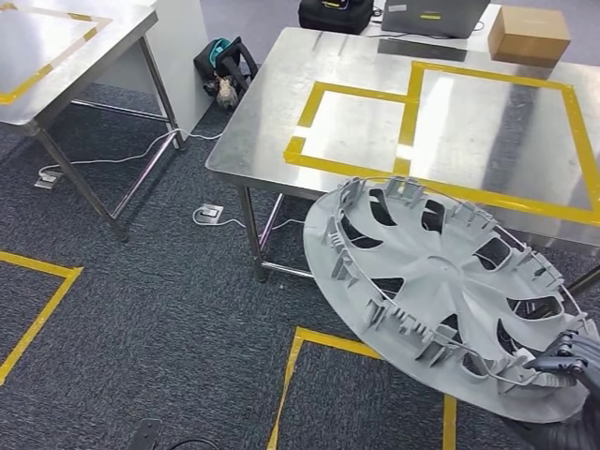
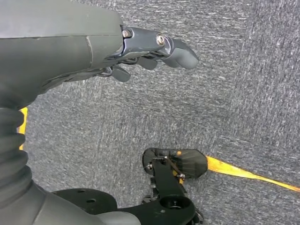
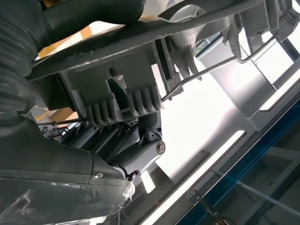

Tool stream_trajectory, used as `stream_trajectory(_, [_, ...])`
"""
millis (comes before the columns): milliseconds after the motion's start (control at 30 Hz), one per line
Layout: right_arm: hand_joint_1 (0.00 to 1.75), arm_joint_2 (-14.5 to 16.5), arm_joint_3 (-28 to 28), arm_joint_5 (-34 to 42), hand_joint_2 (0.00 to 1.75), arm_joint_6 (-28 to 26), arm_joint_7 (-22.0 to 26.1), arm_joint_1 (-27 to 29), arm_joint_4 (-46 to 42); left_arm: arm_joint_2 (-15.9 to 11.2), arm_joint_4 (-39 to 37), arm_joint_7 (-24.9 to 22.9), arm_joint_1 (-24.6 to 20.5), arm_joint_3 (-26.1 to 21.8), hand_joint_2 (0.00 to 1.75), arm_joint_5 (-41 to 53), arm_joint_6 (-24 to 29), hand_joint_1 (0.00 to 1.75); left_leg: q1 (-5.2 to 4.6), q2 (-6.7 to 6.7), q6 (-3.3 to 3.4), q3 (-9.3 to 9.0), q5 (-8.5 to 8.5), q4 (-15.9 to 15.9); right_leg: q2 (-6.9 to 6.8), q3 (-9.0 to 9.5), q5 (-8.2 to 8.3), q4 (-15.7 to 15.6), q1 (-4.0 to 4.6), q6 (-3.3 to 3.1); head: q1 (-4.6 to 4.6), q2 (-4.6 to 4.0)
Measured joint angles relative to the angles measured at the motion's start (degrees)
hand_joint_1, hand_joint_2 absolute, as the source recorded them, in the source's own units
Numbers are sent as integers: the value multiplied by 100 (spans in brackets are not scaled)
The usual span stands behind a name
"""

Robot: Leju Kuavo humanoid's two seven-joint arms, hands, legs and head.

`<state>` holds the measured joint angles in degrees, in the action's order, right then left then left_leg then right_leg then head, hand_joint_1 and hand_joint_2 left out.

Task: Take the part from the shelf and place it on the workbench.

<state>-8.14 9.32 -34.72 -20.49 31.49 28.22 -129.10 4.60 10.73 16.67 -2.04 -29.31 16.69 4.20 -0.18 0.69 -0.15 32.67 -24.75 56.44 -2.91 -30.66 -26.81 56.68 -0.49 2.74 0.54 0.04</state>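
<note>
the part (image 1: 431, 291), a large round grey plastic wheel cover with curved spoke openings, ribbed clips and a thin wire ring round its back, is held up in the air, tilted, with its clip side facing up toward the head camera. it hangs in front of the near edge of the steel worktop (image 1: 367, 141), its far rim overlapping that edge in the head view, and most of it sits over the dark grey carpet (image 1: 156, 319). whether it touches the worktop cannot be told.

the right robot hand (image 1: 577, 361) grips the part at the rim farthest from the worktop, dark fingers curled over the edge beside the wire ring. in the right wrist view the same robot hand (image 3: 138, 150) shows its fingers pressed up under the ribbed clips of the part (image 3: 141, 70), with the wire running past them.

the left robot hand (image 2: 152, 49) hangs over the carpet (image 2: 229, 84), well away from the worktop; its fingers are stretched out and slightly apart, holding nothing.

on the worktop, yellow tape (image 1: 417, 112) marks two joined rectangles. at the worktop's far edge lie a cardboard box (image 1: 529, 35), a laptop (image 1: 433, 16) and a black case (image 1: 335, 14). left of the worktop stands a second steel table (image 1: 50, 56), and white cables (image 1: 142, 155) trail across the carpet between them. yellow tape lines (image 1: 36, 319) also mark the carpet in front of the worktop.
</note>
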Motion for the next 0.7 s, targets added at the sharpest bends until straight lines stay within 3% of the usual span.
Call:
stream_trajectory(233, [175, -28, -30, 112, 175, -32, -28, 1, -1, 14, 0, -21, 0, 0, 175, 23, -13, 0, 7, 0, -3, 1, 2, 0, 0, 0, -1, 3, 7, -1, 1, 0])
stream_trajectory(400, [175, -39, -76, 339, 175, -103, -25, -2, -19, 15, 0, -21, 0, 2, 175, 50, 2, 0, -2, -14, 135, -21, 6, -69, -2, 18, 1, -43, -19, 87, -2, 0])
stream_trajectory(567, [175, -46, -85, 348, 175, -104, -25, -2, -34, 24, 0, -21, 1, 2, 175, 53, 4, 0, 41, -27, 162, -95, 67, -181, 96, -18, -86, 40, -19, 109, 10, 0])
stream_trajectory(600, [175, -47, -87, 351, 175, -105, -23, -1, -35, 22, 0, -21, -2, 2, 175, 53, 4, 0, 44, -26, 170, -97, 71, -186, 123, -44, -129, 100, -19, 109, 15, 0])
stream_trajectory(633, [175, -48, -95, 373, 175, -107, -18, 1, -36, 22, 0, -19, -10, 2, 175, 54, 4, 0, 48, -24, 178, -99, 74, -190, 171, -170, -262, 365, -23, 114, 26, 0])
stream_trajectory(700, [175, -50, -134, 466, 175, -113, -2, 12, -36, 31, 0, 5, -22, 2, 175, 64, -6, 0, 74, -8, 154, -116, 54, -182, 245, -541, -414, 1009, -61, 163, 45, 0])
